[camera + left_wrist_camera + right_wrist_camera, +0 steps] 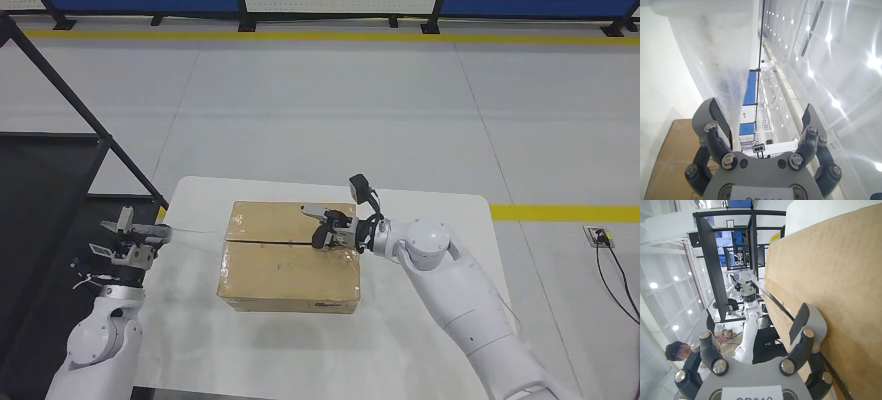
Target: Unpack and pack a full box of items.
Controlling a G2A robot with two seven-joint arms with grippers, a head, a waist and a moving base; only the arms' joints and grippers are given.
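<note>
Box (288, 275), one, closed; left end effector (761, 103) and right end effector (755, 308) both agape.

A white surface (300, 350) stands on pale floor (330, 110). A black framed panel (45, 230) flanks it. Yellow stripes (330, 37) and a cabled socket (598, 236) lie beyond.

Illumination: bright and even, supplied from overhead. Glare: ceiling lamps (829, 37) are recorded in the left wrist view as blown-out discs, with star-shaped streaks drawn from the larger ones. Round lamps (653, 285) are registered in the right wrist view without streaks. Top view: the white table (430, 215) is rendered near washed-out, and a thin soft shadow is cast by the box (290, 257) along its 6 o'clock edge. Distortion: straight lines are bowed toward both wrist views' edges.
</note>
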